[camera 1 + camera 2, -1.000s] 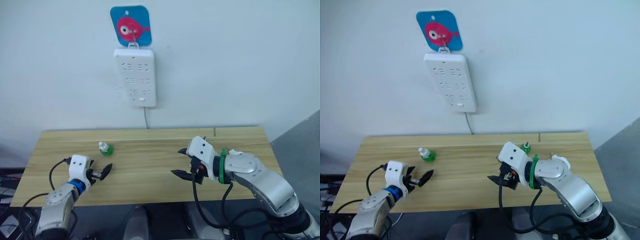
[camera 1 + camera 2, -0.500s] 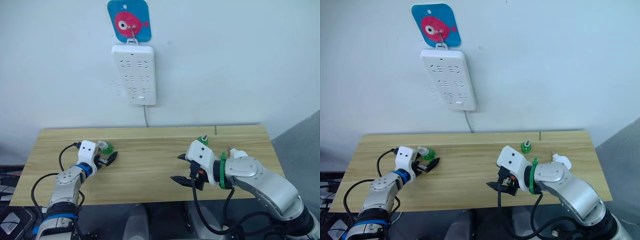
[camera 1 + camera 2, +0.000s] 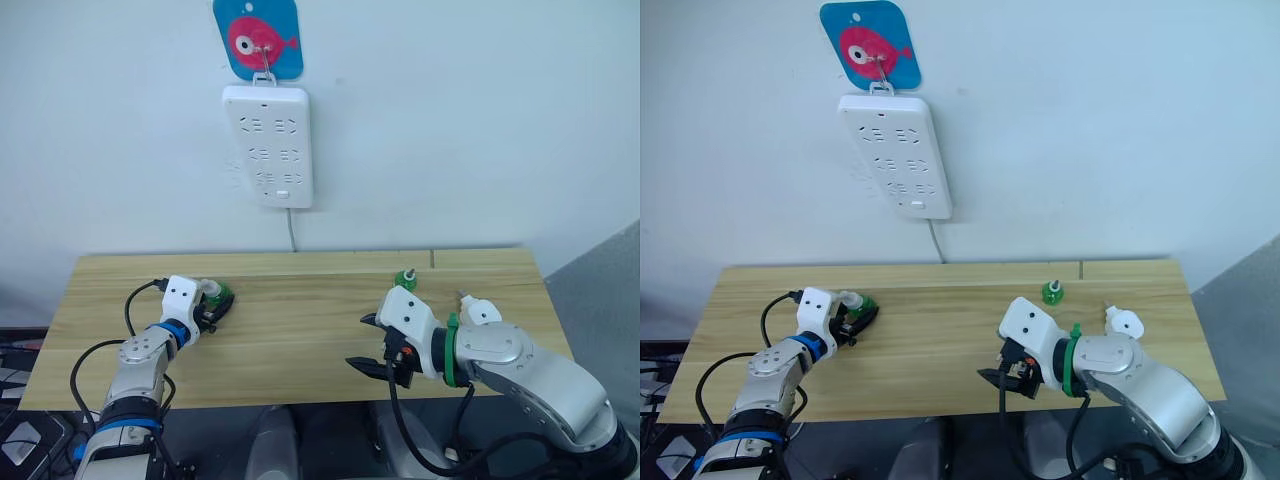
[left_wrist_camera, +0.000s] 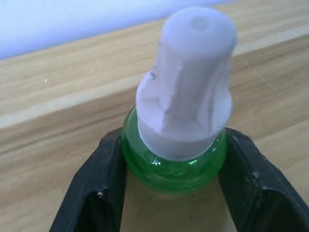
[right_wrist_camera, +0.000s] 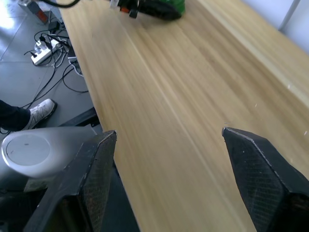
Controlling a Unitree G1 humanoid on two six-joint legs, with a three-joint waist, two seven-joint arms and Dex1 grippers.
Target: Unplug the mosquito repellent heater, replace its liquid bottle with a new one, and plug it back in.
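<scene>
— Which step are you on?

— Picking up a liquid bottle, I judge. My left tool (image 3: 212, 313) has its two black fingers (image 4: 99, 193) on either side of the green bottle (image 4: 176, 164) with the white cap (image 4: 186, 96), which stands on the tabletop (image 3: 300, 335) near its left end. The fingers touch or nearly touch the green body; I cannot tell yet whether they clamp it.

— And your right tool?

— My right tool (image 3: 370, 345) hangs spread wide and empty over the front edge. The mosquito repellent heater (image 3: 1122, 322) lies on the tabletop just beside that arm, already off the power strip (image 3: 268, 147) on the wall. A second green bottle (image 3: 1051, 291) stands near the back edge.

— Next?

— Squeeze firmly on the body, lift straight, and carry it toward the heater.
</scene>
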